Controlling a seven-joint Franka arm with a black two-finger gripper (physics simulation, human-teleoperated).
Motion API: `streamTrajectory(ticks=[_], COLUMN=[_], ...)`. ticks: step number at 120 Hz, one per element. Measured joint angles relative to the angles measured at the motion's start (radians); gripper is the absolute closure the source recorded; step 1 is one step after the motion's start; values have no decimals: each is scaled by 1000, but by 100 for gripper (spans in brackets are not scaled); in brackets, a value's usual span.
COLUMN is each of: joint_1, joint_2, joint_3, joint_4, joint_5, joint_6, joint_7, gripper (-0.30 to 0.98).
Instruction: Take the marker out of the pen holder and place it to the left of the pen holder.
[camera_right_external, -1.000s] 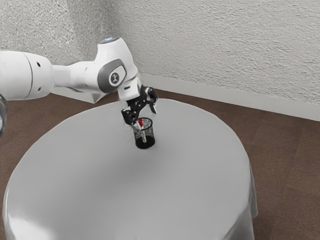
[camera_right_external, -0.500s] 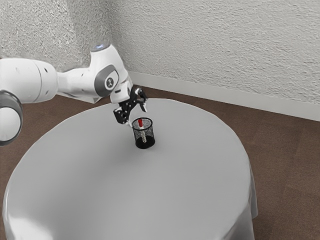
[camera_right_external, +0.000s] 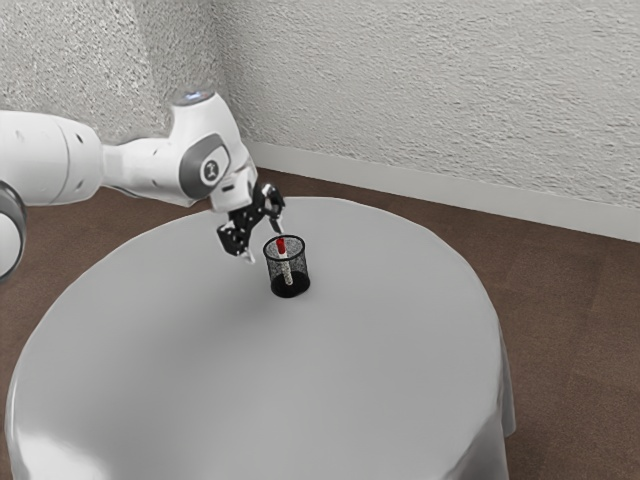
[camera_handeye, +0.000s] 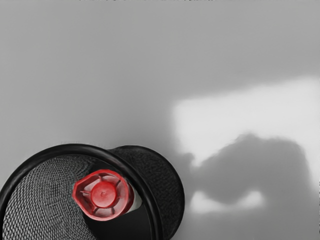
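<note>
gripper (camera_right_external: 265, 246), fingers spread and empty, is noted near the rim of the pen holder (camera_right_external: 290, 291) on the exterior view's left; the marker (camera_right_external: 282, 245) stands nearly upright inside that holder, toward the exterior view's right from the gripper.

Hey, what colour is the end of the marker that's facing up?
Red, clearest in the wrist view.

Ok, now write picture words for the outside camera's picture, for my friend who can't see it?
The open claw of a white robot arm hovers by the rim of a black mesh pen holder, with a red-topped marker standing inside. The pen holder is on a round, gray table, and the arm reaches in from the exterior view's left.
</note>
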Motion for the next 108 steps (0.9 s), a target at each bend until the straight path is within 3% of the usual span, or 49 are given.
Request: streamTrajectory(ticks=[60,108], joint_1=[-37,-64], joint_2=[12,39], joint_3=[-9,-12], joint_4=[-2,40], joint_5=[20,26], joint_6=[1,24], joint_7=[-98,-136], gripper=[19,20])
